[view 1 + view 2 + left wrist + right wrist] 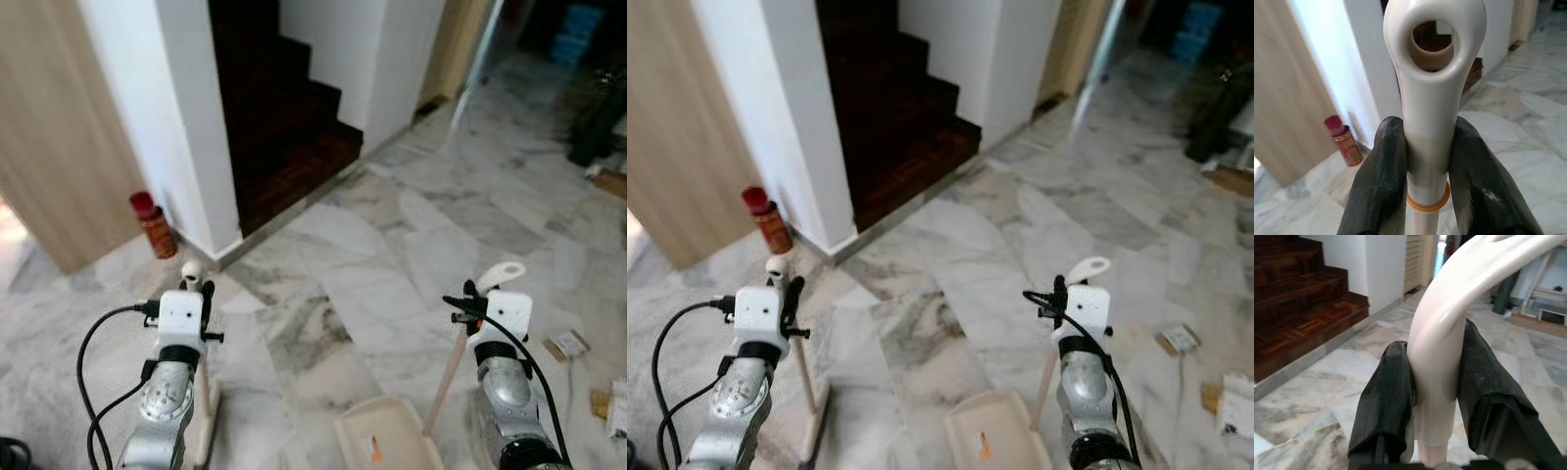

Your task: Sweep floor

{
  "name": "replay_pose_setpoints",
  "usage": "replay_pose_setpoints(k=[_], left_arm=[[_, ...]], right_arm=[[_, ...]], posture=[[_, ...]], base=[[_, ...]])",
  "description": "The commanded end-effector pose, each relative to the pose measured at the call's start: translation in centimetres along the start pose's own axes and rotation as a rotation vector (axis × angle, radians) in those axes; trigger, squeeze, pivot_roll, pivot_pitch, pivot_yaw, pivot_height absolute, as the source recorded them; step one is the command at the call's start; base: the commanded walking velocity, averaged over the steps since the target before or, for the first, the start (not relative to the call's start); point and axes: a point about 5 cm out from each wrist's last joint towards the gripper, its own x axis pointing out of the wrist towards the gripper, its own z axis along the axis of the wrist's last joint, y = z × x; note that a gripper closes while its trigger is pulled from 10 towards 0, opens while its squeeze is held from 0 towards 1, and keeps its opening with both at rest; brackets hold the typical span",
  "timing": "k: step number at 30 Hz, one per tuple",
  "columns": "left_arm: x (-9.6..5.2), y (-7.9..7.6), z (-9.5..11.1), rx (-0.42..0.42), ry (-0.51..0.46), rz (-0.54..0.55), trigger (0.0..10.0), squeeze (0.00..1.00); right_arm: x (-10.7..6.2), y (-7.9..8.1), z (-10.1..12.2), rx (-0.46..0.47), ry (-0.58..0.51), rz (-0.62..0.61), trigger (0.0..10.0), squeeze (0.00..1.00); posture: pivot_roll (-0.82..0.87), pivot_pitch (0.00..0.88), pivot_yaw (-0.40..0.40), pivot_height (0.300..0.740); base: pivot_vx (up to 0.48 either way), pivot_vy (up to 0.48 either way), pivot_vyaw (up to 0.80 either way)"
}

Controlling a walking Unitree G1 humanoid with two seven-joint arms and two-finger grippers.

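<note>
My left gripper (200, 294) is shut on the white broom handle (1432, 88), just under its ring-shaped top end; both black fingers (1380, 166) press its sides. The broom pole runs down to the broom head (813, 421) on the marble floor at my left. On the right, my right gripper (474, 296) is shut on the curved white top of the dustpan handle (1449, 308). That pole (446, 377) slants down to the cream dustpan (392, 431) resting on the floor between my arms, with a small orange scrap in it.
A red can (154, 225) stands by the white wall corner (196, 147). Dark wooden stairs (284, 127) rise behind it, with a wooden panel (59, 147) to the left. Paper scraps (568, 344) lie on the floor at the right. Dark objects (598, 127) stand far right.
</note>
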Motion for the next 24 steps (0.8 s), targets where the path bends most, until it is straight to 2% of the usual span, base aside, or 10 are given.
replay_pose_setpoints(k=[1, 12, 14, 18, 24], left_arm=[[0.5, 0.0, 0.6, 0.011, -0.036, -0.004, 10.0, 0.0], [0.8, -1.1, 0.5, -0.001, -0.029, -0.029, 10.0, 0.0], [1.0, -1.1, 0.6, 0.001, -0.032, -0.035, 10.0, 0.0], [1.4, -1.0, 0.7, 0.001, -0.038, -0.044, 10.0, 0.0], [1.8, -0.4, 0.9, 0.011, -0.052, -0.037, 10.0, 0.0]], right_arm=[[0.6, 0.0, 1.3, 0.019, -0.061, -0.009, 10.0, 0.0], [0.0, -1.0, 1.0, 0.013, -0.07, -0.036, 10.0, 0.0], [-0.1, -1.1, 1.2, 0.013, -0.078, -0.04, 10.0, 0.0], [-0.1, -1.2, 1.2, 0.017, -0.085, -0.052, 10.0, 0.0], [-0.5, -0.8, 0.9, 0.03, -0.075, -0.053, 10.0, 0.0]], posture=[[-0.07, 0.0, 0.02, 0.74], [-0.12, 0.0, 0.045, 0.74], [-0.12, 0.0, 0.051, 0.74], [-0.13, 0.0, 0.06, 0.74], [-0.11, 0.0, 0.043, 0.74]], base=[[0.0, 0.0, -0.79], [0.0, 0.0, -0.79], [0.0, -0.315, -0.79], [0.0, -0.279, -0.79], [0.0, 0.0, -0.79]])
